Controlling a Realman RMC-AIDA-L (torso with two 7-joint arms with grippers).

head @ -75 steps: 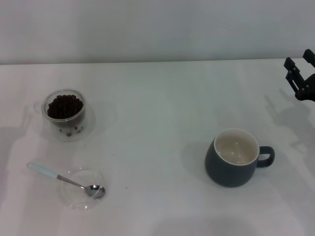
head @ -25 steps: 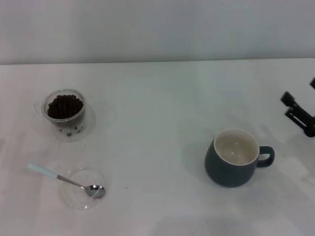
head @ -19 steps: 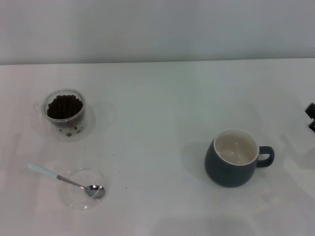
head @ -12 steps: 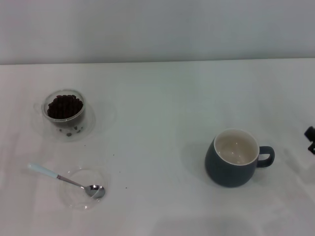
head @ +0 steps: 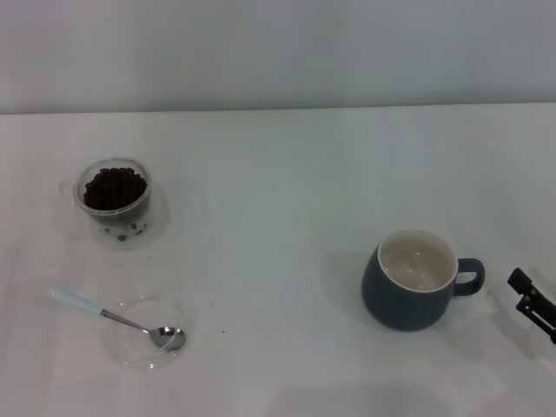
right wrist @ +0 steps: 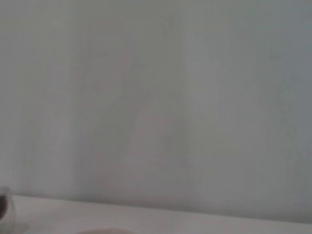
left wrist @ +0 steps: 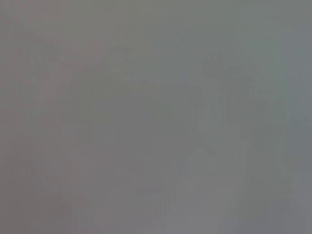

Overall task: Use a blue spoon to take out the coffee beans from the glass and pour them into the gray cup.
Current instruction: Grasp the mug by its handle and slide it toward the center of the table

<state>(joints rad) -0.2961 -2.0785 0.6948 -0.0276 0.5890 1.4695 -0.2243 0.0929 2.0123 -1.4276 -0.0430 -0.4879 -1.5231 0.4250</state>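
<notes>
Pale-blue-handled, the blue spoon (head: 113, 318) rests in a clear dish (head: 143, 334) at eight o'clock, below the glass (head: 115, 196) of coffee beans (head: 114, 187); the right gripper (head: 532, 303), fingers open, sits beside the gray cup (head: 415, 278) and should likely steady it.

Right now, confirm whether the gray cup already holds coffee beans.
No, the gray cup shows only its bare cream inside; the coffee beans sit in the glass.
</notes>
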